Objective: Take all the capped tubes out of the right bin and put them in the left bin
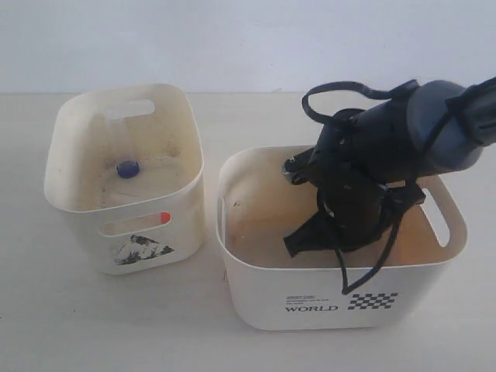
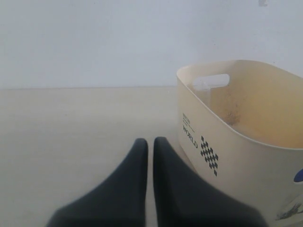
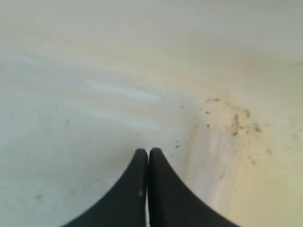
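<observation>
Plainly, a pale, matt, cream-toned surface [image 1: 116, 333] is seen under everything in the exterior view; it is met at the back by a plain whitish wall [image 1: 232, 39] along a soft straight line, and the same join is shown in the left wrist view.

The left bin [image 1: 77, 203], marked on its front by a dark picture sticker [image 1: 143, 249], is stood on the left of the surface; the right bin [image 1: 256, 291], lettered "WORLD" beside a checkered mark, is stood just beside it, a narrow strip of surface being left between the two. Inside the left bin a blue cap [image 1: 128, 167] is seen low down towards the back; an orange-red cap [image 1: 164, 218] is seen through the front slot handle of the same bin; the clear tube bodies are too faint to be made out, and where a third tube lies cannot be told.

The right arm [image 1: 387, 147] is reached down into the right bin; the right end effector [image 3: 148, 153] is closed, its fingertips pressed together close to the bin's inner face, which is stained yellowish and flecked with dark specks [image 3: 236, 120]. The left end effector [image 2: 150, 142] is held over the surface, likewise closed, only a hairline being left between its fingers; the "WORLD" side of the left bin is seen near it.
</observation>
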Robot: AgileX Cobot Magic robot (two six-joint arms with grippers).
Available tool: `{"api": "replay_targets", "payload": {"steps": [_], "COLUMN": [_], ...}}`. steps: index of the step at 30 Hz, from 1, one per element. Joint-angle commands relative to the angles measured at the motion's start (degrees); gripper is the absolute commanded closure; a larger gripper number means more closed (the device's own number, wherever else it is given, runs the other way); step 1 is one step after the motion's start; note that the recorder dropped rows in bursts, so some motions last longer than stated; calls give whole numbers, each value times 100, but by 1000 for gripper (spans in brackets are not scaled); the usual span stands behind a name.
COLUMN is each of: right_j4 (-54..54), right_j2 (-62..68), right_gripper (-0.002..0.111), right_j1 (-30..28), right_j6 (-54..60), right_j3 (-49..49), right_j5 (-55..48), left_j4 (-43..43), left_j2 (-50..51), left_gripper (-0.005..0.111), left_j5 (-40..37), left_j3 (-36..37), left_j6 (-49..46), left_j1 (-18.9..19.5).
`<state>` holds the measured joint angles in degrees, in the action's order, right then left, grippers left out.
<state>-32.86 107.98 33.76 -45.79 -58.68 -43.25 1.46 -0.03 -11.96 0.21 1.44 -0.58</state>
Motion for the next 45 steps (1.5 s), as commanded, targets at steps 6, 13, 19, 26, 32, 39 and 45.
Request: {"api": "replay_targets", "payload": {"steps": [6,13,19,26,32,39,45], "right_j4": [78,298,1047,1141,1157,1326,1326], "right_j2": [-1254,-1875,-1943,-1943,-1943,-1931,-1931], "right_gripper": [108,108,108,108,81,30,49], "right_j1": [-5,-5,-5,-5,-5,-5,-5], "right_j6": [28,205,618,796,855,938,938], "right_j3": [15,15,15,15,15,17,17], "right_j5": [-29,-29,-106,-219,99,164,361], "left_j4": [-36,-36,-36,-36,-36,-36,-36], "left_j2": [3,3,3,3,3,3,3], "left_gripper": [102,102,102,102,102,102,102], "left_j5": [36,36,36,36,36,36,36], "left_j3": [-21,-21,-21,-21,-21,-21,-21], "left_j6": [54,54,54,54,54,54,54], "left_j1": [2,2,2,2,2,2,2]}}
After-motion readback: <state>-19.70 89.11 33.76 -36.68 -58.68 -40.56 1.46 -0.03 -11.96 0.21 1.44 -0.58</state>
